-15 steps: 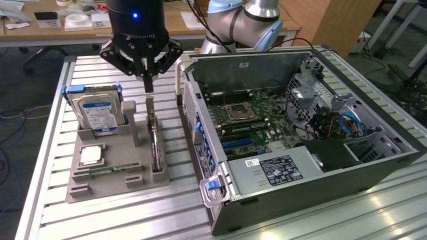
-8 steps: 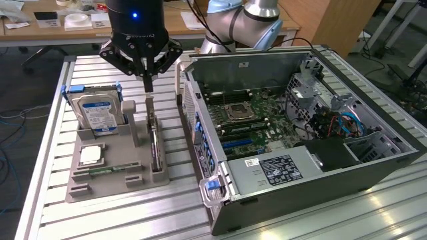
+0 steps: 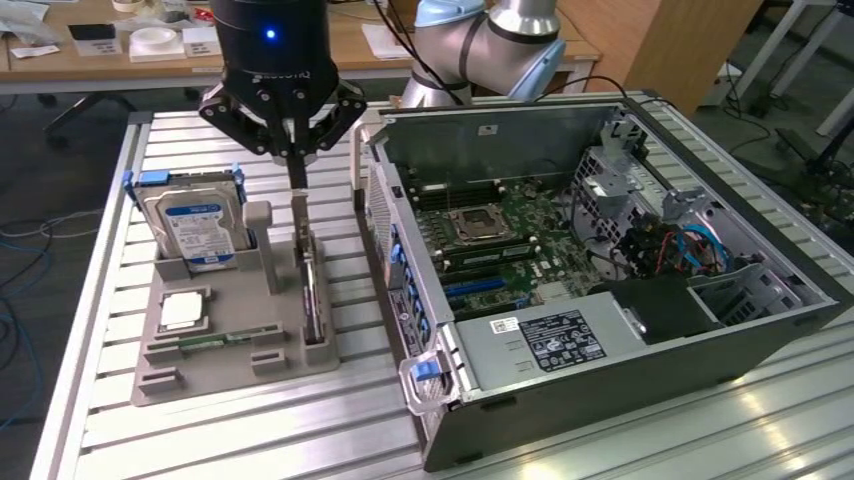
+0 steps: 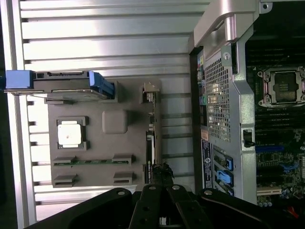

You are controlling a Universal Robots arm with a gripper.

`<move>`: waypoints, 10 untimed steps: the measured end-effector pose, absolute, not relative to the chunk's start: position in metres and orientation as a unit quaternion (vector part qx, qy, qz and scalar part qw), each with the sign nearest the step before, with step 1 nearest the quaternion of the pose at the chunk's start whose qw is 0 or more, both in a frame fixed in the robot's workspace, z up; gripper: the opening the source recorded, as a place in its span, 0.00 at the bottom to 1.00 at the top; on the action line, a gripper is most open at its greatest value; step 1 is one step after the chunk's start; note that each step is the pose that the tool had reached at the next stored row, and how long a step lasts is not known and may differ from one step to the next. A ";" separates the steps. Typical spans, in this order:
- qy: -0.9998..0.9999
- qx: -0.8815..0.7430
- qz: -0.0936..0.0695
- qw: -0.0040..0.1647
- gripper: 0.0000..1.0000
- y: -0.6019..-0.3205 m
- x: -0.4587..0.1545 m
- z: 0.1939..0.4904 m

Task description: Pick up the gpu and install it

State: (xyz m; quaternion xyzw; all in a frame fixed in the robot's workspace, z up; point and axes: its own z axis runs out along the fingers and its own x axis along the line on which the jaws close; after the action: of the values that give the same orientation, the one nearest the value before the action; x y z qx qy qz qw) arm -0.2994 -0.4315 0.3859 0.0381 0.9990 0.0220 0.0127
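Bright light, strong glare on slatted table (image 4: 105, 43), soft shadows

We count one gray tray (image 3: 200, 380) on one bench (image 3: 267, 440), with four parts in it: one hard drive (image 3: 200, 225), one processor chip (image 3: 180, 311), one memory stick (image 3: 220, 338), one gpu (image 3: 312, 300) — plus one open computer case (image 3: 601, 390) with one processor socket (image 3: 478, 224).
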 end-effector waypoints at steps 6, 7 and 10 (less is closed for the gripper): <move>0.999 0.038 0.022 0.013 0.11 -0.431 -0.302 0.386; 0.999 0.038 0.022 0.013 0.11 -0.431 -0.302 0.386; 0.999 0.038 0.022 0.013 0.11 -0.431 -0.302 0.386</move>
State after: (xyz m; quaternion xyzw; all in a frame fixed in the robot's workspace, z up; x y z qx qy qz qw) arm -0.3020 -0.4315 0.3856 0.0381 0.9989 0.0221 0.0127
